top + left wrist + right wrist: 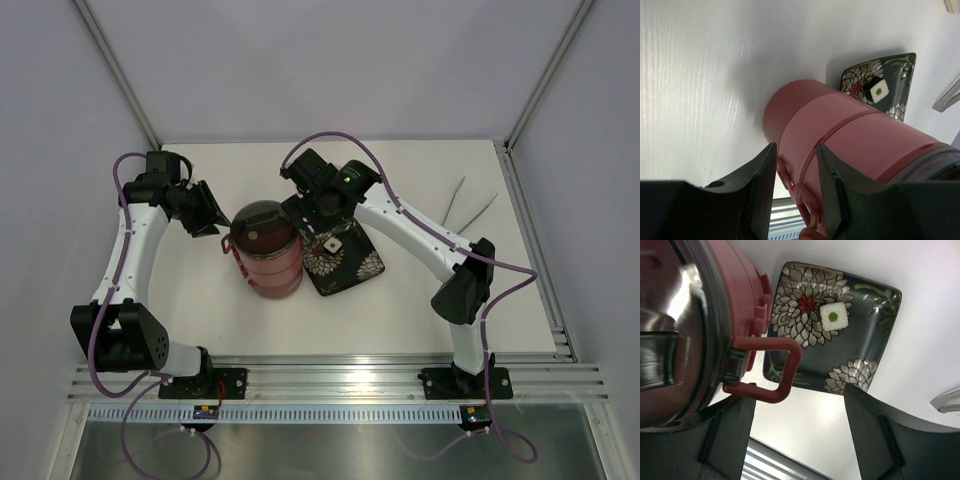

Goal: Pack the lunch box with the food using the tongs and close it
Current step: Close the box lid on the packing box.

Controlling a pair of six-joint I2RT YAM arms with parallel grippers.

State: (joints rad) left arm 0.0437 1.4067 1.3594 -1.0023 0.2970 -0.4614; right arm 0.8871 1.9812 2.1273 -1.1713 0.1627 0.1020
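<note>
Lunch box point(268, 250) stands upright, stacked vertically; left end effector point(796, 187) part-open astride its latch, right end effector point(800, 432) wide, empty.

No readable text, label, brand, number or sign appears in any view.

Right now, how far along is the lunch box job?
Nearly done: the lunch box stands stacked with its top lid on, the plate still holds one piece of sushi, and the tongs lie aside. In hand: left gripper straddles the side clips, right gripper open below the red latch. Left: latching.
</note>
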